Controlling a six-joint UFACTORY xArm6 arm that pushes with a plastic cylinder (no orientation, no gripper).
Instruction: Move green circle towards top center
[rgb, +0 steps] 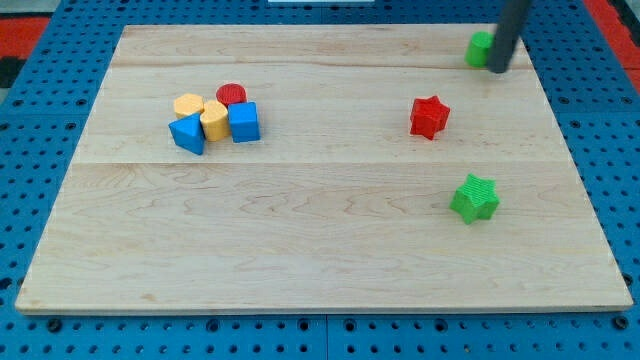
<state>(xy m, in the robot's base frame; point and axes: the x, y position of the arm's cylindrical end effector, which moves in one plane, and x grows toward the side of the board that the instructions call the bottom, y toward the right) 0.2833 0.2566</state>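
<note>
The green circle (479, 48) lies near the board's top right corner, partly hidden by my rod. My tip (496, 69) rests on the board right against the green circle's right side. The rod rises from there toward the view's top right and leaves the frame.
A red star (429, 117) lies below and left of the tip. A green star (474, 198) lies at the right, lower down. At the left a cluster holds a red circle (231, 95), two yellow blocks (188, 105) (214, 120), a blue cube (243, 122) and a blue triangular block (187, 133). The wooden board (320, 250) sits on blue pegboard.
</note>
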